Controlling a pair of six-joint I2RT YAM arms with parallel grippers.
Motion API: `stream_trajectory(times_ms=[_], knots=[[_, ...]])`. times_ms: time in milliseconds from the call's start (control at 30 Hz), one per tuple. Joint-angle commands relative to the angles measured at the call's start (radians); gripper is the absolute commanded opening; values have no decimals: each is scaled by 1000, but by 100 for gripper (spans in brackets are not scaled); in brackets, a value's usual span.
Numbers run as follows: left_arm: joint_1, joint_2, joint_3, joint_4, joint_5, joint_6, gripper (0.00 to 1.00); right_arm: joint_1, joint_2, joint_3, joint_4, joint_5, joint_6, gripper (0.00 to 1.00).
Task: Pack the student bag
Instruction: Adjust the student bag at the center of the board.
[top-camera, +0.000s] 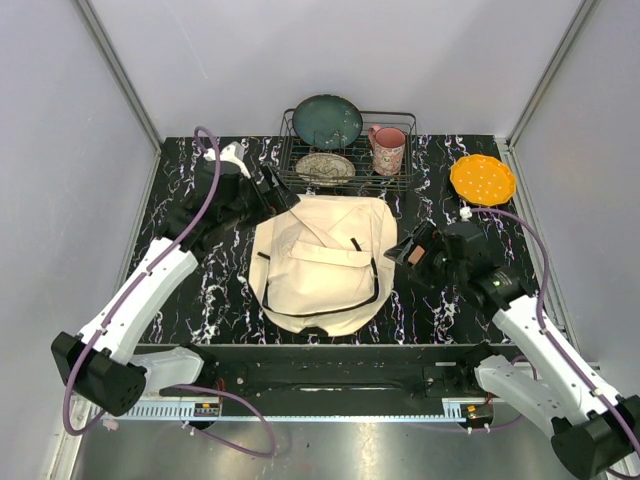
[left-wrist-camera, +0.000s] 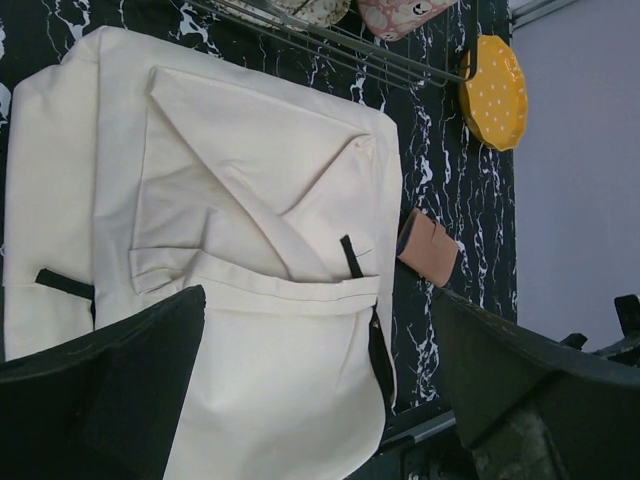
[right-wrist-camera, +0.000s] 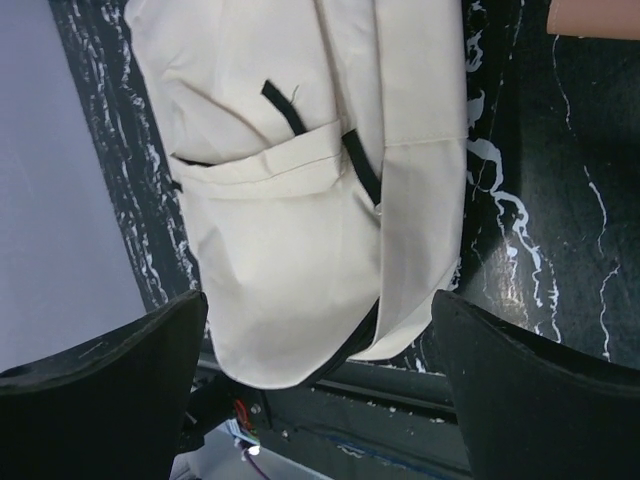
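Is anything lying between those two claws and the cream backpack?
Nothing visible does. The left gripper and right gripper, both open, look straight onto the student bag. A small brown wallet lies just off the bag's right edge, beside the right gripper, not in its path.

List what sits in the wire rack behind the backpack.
The wire rack holds a dark green plate, a patterned plate and a pink mug. Whatever lies beneath the plates is covered and cannot be seen.
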Motion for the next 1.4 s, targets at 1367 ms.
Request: stream_trajectory(times_ms=[1367], knots=[[-283, -430, -370, -39, -77, -62, 99, -2, -33, 19, -93, 185, -108, 100]])
